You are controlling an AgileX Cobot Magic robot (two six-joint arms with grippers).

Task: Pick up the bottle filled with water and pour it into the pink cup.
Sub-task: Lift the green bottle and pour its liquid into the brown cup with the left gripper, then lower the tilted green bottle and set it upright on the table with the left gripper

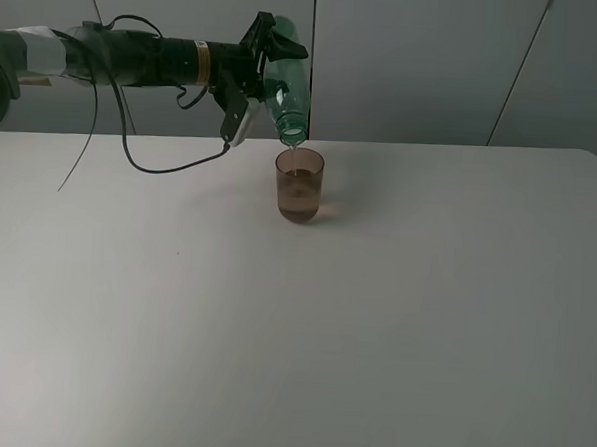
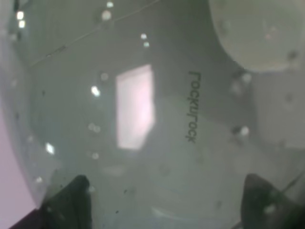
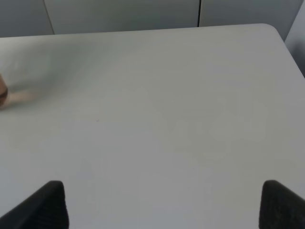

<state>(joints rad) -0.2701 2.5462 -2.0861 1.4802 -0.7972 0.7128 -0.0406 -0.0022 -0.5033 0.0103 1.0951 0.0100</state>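
My left gripper [image 1: 270, 54] is shut on the transparent green bottle [image 1: 289, 88] and holds it tipped mouth-down above the pink cup [image 1: 299, 184]. The bottle's neck is just over the cup's rim, and the cup holds liquid. The cup stands on the white table [image 1: 294, 313] at the back centre. In the left wrist view the bottle's wall [image 2: 157, 119] fills the picture between the two fingertips [image 2: 76, 195]. The right gripper [image 3: 162, 202] is open and empty above the bare table; only its fingertips [image 3: 45, 202] show. A sliver of the cup [image 3: 2, 90] shows in the right wrist view.
A black cable [image 1: 142, 155] hangs from the left arm down to the table left of the cup. Grey wall panels [image 1: 437, 61] stand behind the table's far edge. The table's right edge shows in the right wrist view [image 3: 290, 47].
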